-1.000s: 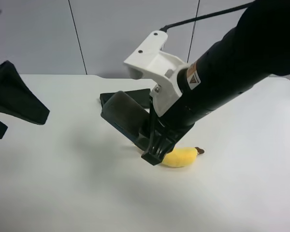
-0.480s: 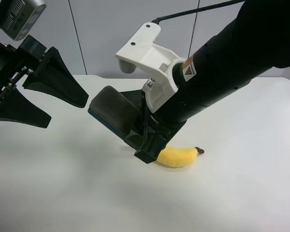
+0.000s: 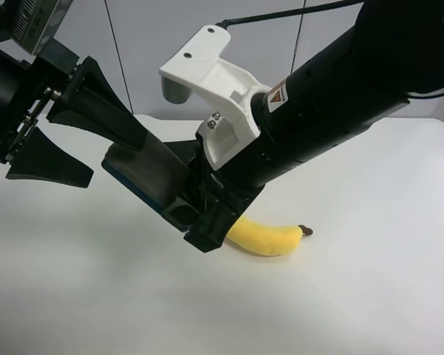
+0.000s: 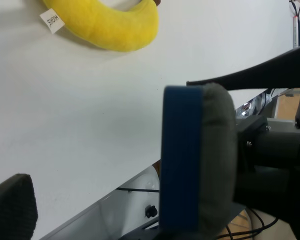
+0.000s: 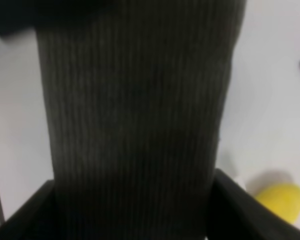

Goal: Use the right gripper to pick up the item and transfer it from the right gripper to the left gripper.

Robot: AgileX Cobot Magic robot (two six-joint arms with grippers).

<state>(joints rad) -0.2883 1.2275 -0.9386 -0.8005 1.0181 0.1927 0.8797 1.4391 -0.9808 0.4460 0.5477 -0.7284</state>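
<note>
My right gripper (image 3: 194, 224), on the arm with the white mount, is shut on the eraser (image 3: 146, 175) and holds it tilted above the table. The eraser's grey felt top fills the right wrist view (image 5: 135, 120). In the left wrist view its end shows its blue base and grey felt (image 4: 197, 160). My left gripper (image 3: 118, 159) is open at the exterior high view's left. One wedge finger (image 3: 103, 111) lies over the eraser's free end and the other (image 3: 48, 159) beside it. I cannot tell if they touch it.
A yellow plush banana (image 3: 263, 237) lies on the white table (image 3: 370, 281) just below the right gripper; it also shows in the left wrist view (image 4: 105, 25). A flat dark case (image 3: 179, 150) lies mostly hidden behind the right arm.
The right arm has carried the eraser up and toward the exterior high view's left. The left gripper has come in from that side, open, and its fingers now flank the eraser's end.
</note>
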